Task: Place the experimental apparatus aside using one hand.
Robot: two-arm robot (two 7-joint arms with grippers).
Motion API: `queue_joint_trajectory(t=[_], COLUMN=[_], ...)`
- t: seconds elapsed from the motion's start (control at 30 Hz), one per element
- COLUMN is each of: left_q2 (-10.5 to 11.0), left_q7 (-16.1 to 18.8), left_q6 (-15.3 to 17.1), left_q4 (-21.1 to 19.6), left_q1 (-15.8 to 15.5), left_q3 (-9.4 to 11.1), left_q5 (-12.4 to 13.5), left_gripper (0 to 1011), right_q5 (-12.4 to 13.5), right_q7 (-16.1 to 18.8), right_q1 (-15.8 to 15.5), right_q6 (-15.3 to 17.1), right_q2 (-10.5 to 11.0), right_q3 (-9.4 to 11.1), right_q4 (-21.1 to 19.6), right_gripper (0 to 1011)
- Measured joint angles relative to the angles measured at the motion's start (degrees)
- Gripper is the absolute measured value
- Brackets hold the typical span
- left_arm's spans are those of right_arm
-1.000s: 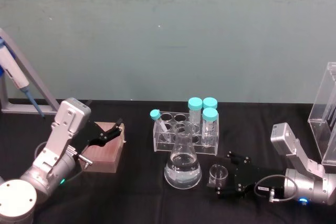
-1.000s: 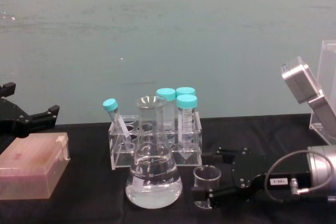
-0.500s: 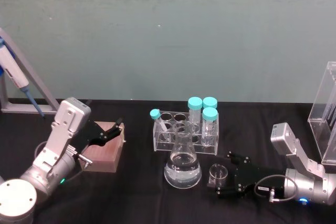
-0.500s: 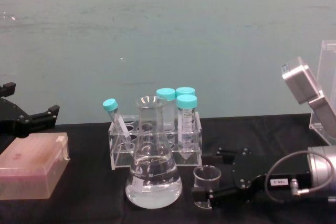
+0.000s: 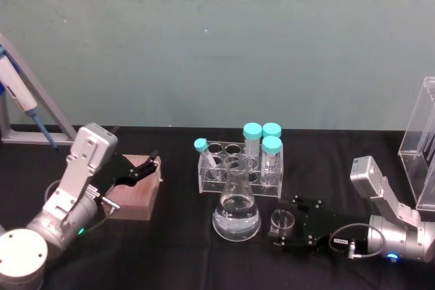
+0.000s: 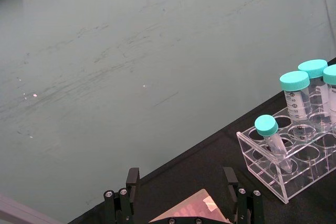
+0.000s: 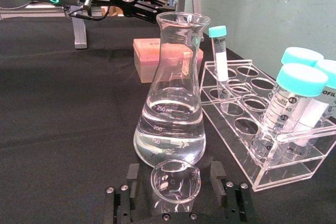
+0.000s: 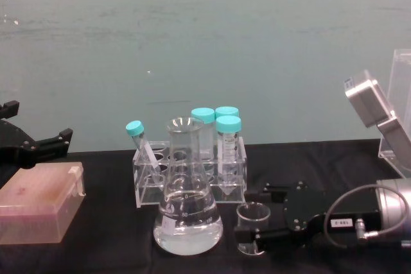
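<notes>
right gripper (image 5: pixel 284 225) jaws part-open, straddling small beaker (image 7: pixel 176 180), no grip yet; flask (image 8: pixel 187 210) untouched, nothing set aside. left gripper (image 5: pixel 151 166) open, idle far left.

Right pincer (image 7: pixel 175 176) low on the black tabletop (image 7: pixel 63 108), fingers (image 7: pixel 133 174) spread either side of the small beaker (image 7: pixel 175 183), gaps visible both sides. Flask (image 7: pixel 170 124) with clear liquid just beyond the beaker. Clear rack (image 7: pixel 273 167) beside the flask holds teal-capped tubes (image 7: pixel 294 103); one thin tube leans. Pink box (image 7: pixel 157 59) farther back. Left pincer (image 7: pixel 155 10) over the box's far side.
</notes>
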Motion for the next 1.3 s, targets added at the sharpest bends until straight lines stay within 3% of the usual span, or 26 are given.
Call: queue_joint_trajectory(t=[0.3,0.37,0.97,1.3], left_q2=[0.00,0.00,0.00,0.00], left_q7=[0.00,0.00,0.00,0.00], left_q6=[0.00,0.00,0.00,0.00], left_q4=[0.00,0.00,0.00,0.00], left_q1=[0.00,0.00,0.00,0.00], left_q3=[0.00,0.00,0.00,0.00], left_q5=[0.00,0.00,0.00,0.00], left_gripper=[1000,1000,1000,1000], right_q5=[0.02,0.03,-0.37,-0.69], right_q7=[0.00,-0.01,-0.16,-3.80], right_q1=[0.00,0.00,-0.10,-2.99], right_q6=[0.00,0.00,-0.52,-0.12], right_q2=[0.00,0.00,0.22,2.37], right_q3=[0.00,0.00,-0.05,0.82], right_q4=[0.00,0.00,-0.29,-6.62], right_gripper=[622,520,503,503])
